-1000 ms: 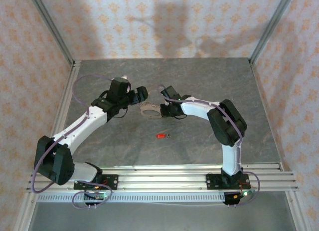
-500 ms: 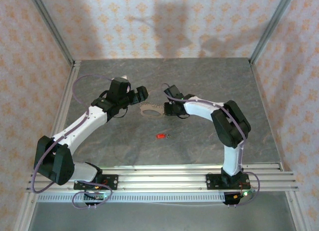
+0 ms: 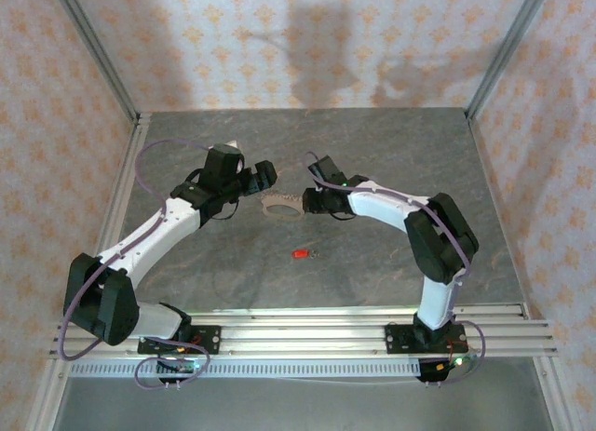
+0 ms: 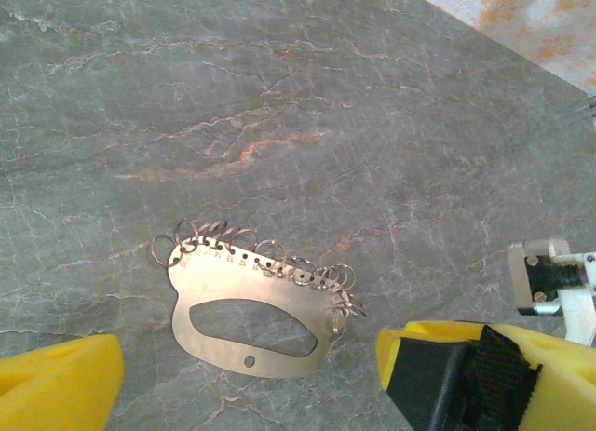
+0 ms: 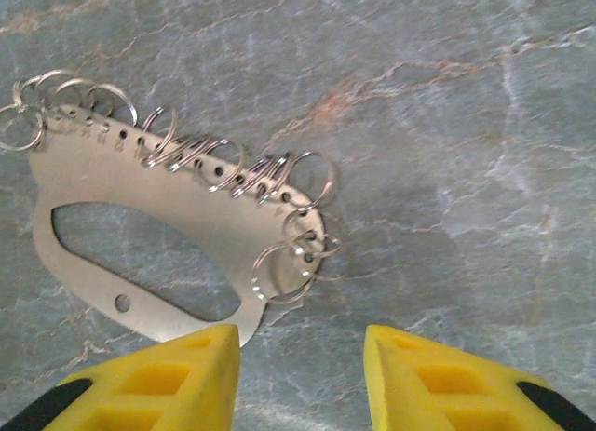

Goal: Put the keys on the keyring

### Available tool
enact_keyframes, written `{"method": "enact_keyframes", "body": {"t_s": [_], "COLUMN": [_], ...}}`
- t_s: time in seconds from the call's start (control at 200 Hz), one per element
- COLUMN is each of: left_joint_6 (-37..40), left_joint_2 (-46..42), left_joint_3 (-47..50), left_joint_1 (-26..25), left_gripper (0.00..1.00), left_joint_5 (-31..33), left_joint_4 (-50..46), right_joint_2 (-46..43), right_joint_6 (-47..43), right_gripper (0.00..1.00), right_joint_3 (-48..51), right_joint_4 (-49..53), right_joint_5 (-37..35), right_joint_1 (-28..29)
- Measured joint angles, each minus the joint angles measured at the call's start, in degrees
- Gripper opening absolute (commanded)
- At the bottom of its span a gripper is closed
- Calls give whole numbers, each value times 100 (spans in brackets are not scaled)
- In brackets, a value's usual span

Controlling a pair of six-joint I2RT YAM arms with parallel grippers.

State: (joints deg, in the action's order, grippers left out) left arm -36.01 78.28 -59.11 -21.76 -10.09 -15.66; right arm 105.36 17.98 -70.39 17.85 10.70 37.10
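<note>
- Since a second before, the right gripper (image 3: 310,201) had backed a little off the keyring (image 3: 281,205) towards its own side. Its elbow had swung outward to the right and its fingers had parted from nearly closed.
- In the right wrist view the two yellow fingers (image 5: 177,375) stood apart with bare table between them. The left one sat right at the lower tip of the keyring (image 5: 158,194), and I could not tell whether it touched.
- The keyring lay flat on the grey marbled table (image 3: 372,152), about mid-table, between the two grippers. It was a pale metal plate with an oval cut-out and a row of small wire rings bunched along one edge.
- The left gripper (image 3: 264,175) hung just beyond the keyring on its left side, with its jaws spread wide and nothing in them. In its own wrist view the keyring (image 4: 251,282) lay in the gap between the yellow fingers (image 4: 56,384).
- The key (image 3: 300,254), with its red head, lay alone on the table. It was nearer the arm bases than the keyring, well apart from it and from both grippers.
- Both forearms angled in from either side, so the keyring was hemmed in left and right.
- A purple cable (image 3: 154,161) looped over the left arm.
- Metal rails (image 3: 307,324) ran along the near edge, and patterned walls (image 3: 307,49) closed in the back and sides.
</note>
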Motion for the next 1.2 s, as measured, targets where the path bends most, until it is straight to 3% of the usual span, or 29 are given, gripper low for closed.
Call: {"method": "enact_keyframes", "body": {"t_s": [0.495, 0.951, 1.201], "left_joint_6": [-2, 0, 2], "left_joint_2": [0, 0, -4], "left_joint_3": [0, 0, 2], "left_joint_1": [0, 0, 0], "left_gripper": [99, 99, 99], "left_joint_5": [2, 7, 157], "left_joint_4": [0, 0, -9], "right_joint_2": [363, 595, 737], "right_joint_6": [-7, -136, -138], "right_gripper": [43, 32, 31], "right_joint_3": [-247, -573, -654], "right_joint_4": [155, 323, 409], "right_joint_5": [-374, -728, -765], "right_joint_1": [363, 525, 531]}}
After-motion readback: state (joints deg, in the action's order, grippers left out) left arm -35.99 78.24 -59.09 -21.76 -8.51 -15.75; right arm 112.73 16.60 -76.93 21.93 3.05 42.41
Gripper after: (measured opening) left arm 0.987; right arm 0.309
